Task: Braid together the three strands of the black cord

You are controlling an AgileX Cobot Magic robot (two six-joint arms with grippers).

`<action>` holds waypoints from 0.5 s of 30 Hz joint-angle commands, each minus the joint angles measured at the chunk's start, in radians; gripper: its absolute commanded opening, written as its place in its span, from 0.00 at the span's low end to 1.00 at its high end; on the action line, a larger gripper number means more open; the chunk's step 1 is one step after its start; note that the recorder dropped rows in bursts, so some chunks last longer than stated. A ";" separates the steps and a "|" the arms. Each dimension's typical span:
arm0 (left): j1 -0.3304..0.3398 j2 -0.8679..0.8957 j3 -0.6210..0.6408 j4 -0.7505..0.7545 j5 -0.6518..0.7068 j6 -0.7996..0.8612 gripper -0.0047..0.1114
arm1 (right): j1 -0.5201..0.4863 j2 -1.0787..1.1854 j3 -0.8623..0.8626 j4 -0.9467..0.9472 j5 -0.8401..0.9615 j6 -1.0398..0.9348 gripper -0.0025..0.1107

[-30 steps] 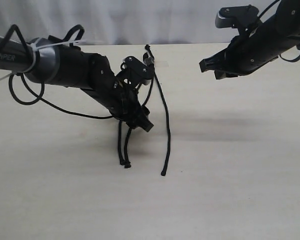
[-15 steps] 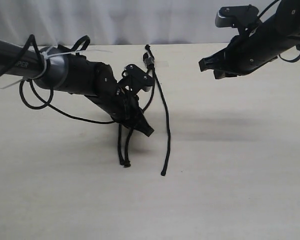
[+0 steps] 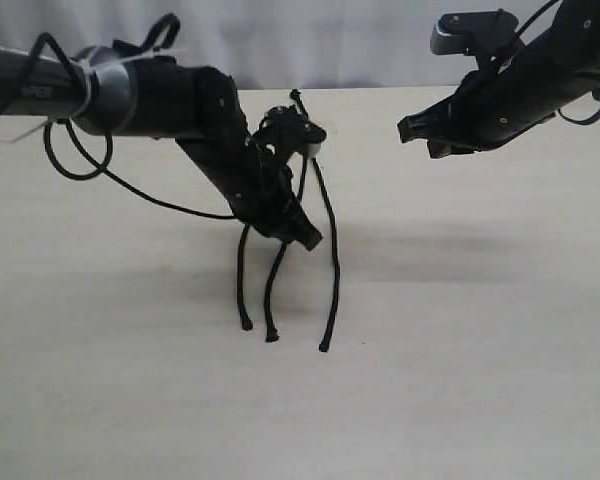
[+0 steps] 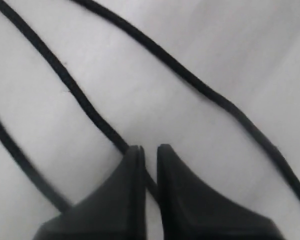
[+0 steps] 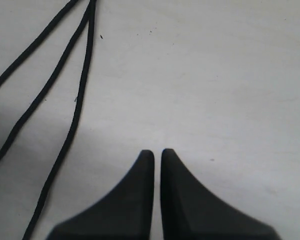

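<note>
The black cord lies on the pale table, its knotted end (image 3: pixel 298 103) at the back, partly behind my left wrist. Three strands trail forward: the left one (image 3: pixel 242 285), the middle one (image 3: pixel 277 290) and the right one (image 3: pixel 336 265). My left gripper (image 3: pixel 307 238) is low over them and nearly shut above the middle strand (image 4: pixel 75 90), which runs beneath its fingertips (image 4: pixel 135 155). The other two strands (image 4: pixel 200 87) (image 4: pixel 20 155) pass on either side. My right gripper (image 3: pixel 412 128) (image 5: pixel 157 152) hovers shut and empty off to the right; three strands (image 5: pixel 75 110) show beside it.
A thicker glossy cable (image 3: pixel 130 185) loops down from the left arm and runs to its wrist. A white curtain (image 3: pixel 360 40) closes off the back edge.
My left gripper has swung to the right and dragged the middle strand with it; that strand's tip now lies apart from the left strand's tip. The right arm has not moved.
</note>
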 commanded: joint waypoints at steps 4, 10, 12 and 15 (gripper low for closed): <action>0.075 -0.080 -0.017 -0.008 0.115 0.003 0.04 | -0.006 -0.001 -0.006 0.003 -0.025 0.000 0.06; 0.032 -0.042 0.032 -0.057 0.035 0.005 0.04 | -0.006 0.017 -0.006 0.003 -0.029 0.000 0.06; 0.010 -0.015 0.033 -0.040 0.034 -0.015 0.09 | -0.006 0.027 -0.006 0.003 -0.035 0.000 0.06; -0.017 0.021 0.033 -0.040 -0.008 -0.030 0.25 | -0.006 0.037 -0.006 0.009 -0.040 0.000 0.06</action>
